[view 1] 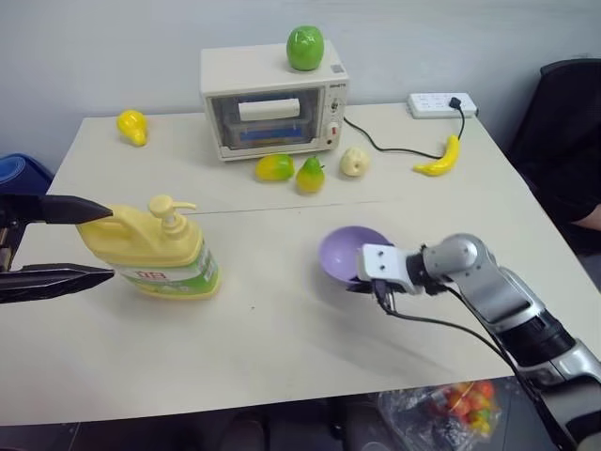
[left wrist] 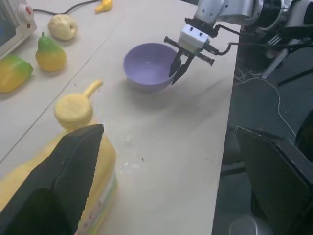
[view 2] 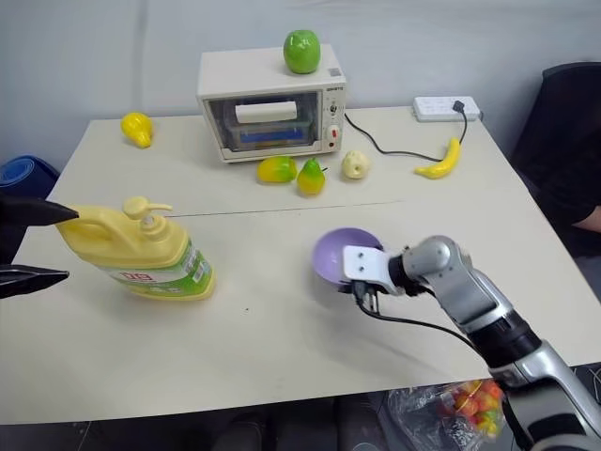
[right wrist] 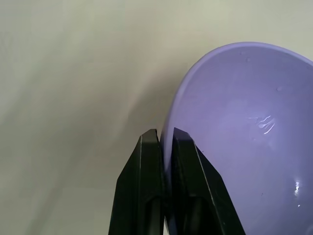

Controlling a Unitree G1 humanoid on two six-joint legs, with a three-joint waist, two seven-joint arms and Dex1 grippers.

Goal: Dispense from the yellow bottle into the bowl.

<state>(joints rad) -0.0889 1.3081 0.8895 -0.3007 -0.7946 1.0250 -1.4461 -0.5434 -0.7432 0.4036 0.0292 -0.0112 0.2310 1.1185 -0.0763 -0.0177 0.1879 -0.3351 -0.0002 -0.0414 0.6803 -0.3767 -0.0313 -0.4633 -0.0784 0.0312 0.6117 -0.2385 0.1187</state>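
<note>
The yellow bottle (view 1: 160,249) stands upright on the left of the table, its pump spout pointing right toward the bowl. My left gripper (view 1: 111,244) is open, one finger above and one below the bottle's handle end, with no grip on it. The lavender bowl (view 1: 346,250) sits right of the table's centre, tipped a little. My right gripper (right wrist: 165,134) is shut on the bowl's near rim, one finger inside and one outside. The left wrist view also takes in the pump head (left wrist: 73,108), the bowl (left wrist: 146,66) and that right gripper (left wrist: 177,72).
A white toaster oven (view 1: 272,108) with a green apple (view 1: 305,47) on top stands at the back. Toy fruits (view 1: 310,171) lie in front of it, a yellow one (view 1: 132,126) at back left, a banana (view 1: 443,158) and power strip (view 1: 441,103) at back right. A black chair (view 1: 563,132) stands right.
</note>
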